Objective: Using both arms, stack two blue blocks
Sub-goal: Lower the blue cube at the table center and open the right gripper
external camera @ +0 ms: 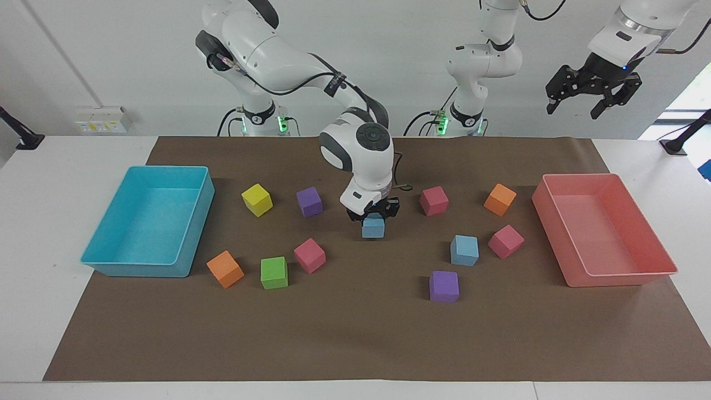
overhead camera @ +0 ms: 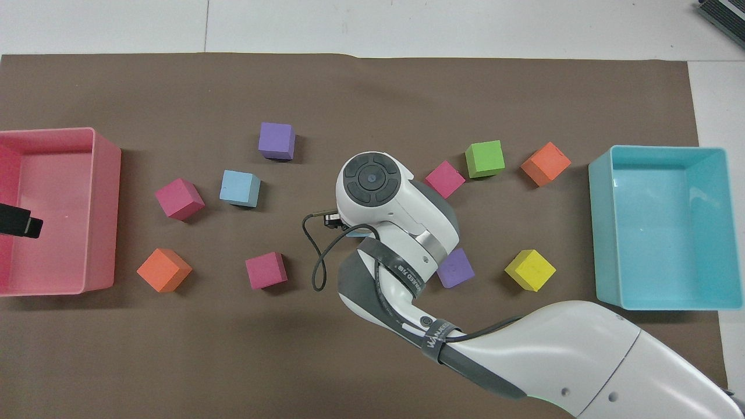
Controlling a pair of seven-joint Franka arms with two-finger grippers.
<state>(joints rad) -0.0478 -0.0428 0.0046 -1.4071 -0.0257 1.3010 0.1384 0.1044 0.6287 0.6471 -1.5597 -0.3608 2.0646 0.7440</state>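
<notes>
The right gripper (external camera: 373,214) was clamped on a small light-blue foam cube (external camera: 373,228) low over the brown mat (external camera: 355,333) mid-table. The second light-blue foam cube (external camera: 464,250) lay toward the left arm's end. The left gripper (external camera: 590,103) hung spread open, waiting above the pink tray (external camera: 577,278).

A white table (external camera: 33,233) carries a brown mat (external camera: 355,333) strewn with coloured cubes, a turquoise tray (external camera: 150,222) and pink tray (external camera: 605,230) near its end edges.
</notes>
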